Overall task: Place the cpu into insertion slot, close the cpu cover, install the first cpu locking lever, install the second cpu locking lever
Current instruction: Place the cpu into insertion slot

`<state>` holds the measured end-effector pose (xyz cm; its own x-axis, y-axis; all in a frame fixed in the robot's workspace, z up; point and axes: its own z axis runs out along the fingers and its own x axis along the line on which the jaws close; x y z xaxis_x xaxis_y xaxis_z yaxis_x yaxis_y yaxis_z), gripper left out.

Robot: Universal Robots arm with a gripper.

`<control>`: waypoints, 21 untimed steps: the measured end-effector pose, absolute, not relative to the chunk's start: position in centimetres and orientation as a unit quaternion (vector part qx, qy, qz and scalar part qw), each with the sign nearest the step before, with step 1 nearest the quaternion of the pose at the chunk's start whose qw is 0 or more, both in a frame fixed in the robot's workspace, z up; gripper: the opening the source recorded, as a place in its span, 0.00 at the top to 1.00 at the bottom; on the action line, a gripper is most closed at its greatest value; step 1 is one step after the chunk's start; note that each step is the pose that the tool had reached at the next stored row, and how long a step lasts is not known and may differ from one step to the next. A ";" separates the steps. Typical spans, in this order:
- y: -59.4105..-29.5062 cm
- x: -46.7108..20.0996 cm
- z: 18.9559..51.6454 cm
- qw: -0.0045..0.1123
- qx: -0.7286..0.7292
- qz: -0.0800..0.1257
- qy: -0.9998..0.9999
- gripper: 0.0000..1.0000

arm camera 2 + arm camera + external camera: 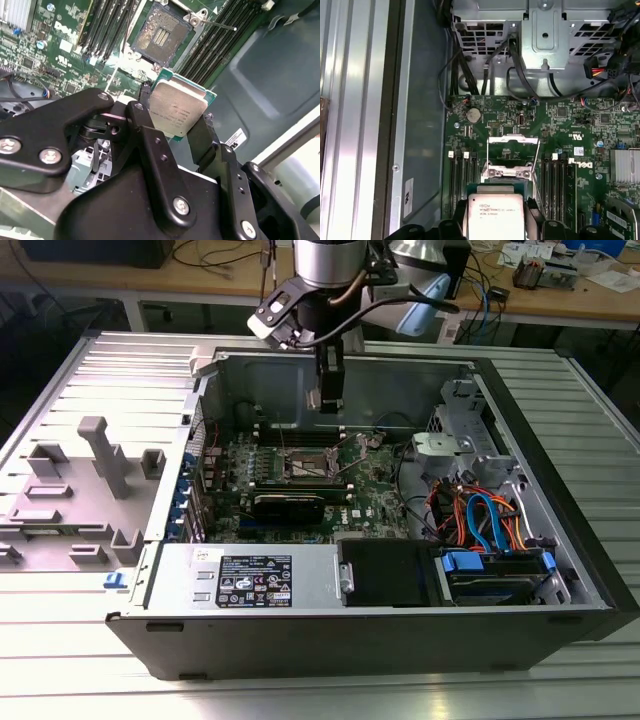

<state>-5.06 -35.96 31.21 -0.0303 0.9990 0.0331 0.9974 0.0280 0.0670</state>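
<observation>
Between the black fingers [145, 107] of the gripper [174, 120] sits the cpu [176, 107]. It is clamped by two opposite edges, with its silver top bare and a green edge showing round it. Both wrist views show the chip raised off the board and apart from the insertion slot [161, 36], with nothing between the two.

The slot lies uncovered, its dark contact field open. A thin lever rod [220, 25] slants just beside one side of the slot. Long black memory slots [107, 30] run close along two opposite sides, so the open room is the slot's own square and the air over it. In the first wrist view, silver bracket metal [508, 172] edges the slot on the side away from the chip; whether that belongs to the rim or to the hinged plate cannot be told.

In the exterior view the gripper [328, 390] hangs over the board, on the side of the slot [312, 465] away from the power supply box [250, 575]. The chip itself is too small to pick out there. Beyond the memory slots stands the grey case wall [420, 125]. Past the slot's far end, a drive cage [545, 35] with loose cables crowds the board's edge. The arm's own black links hide the nearer part of the board in the second wrist view, and the chip's near edge is cut off in the first.
</observation>
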 end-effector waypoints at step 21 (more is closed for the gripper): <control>-36.8 -6.5 28.4 0.012 0.706 0.043 0.706 0.46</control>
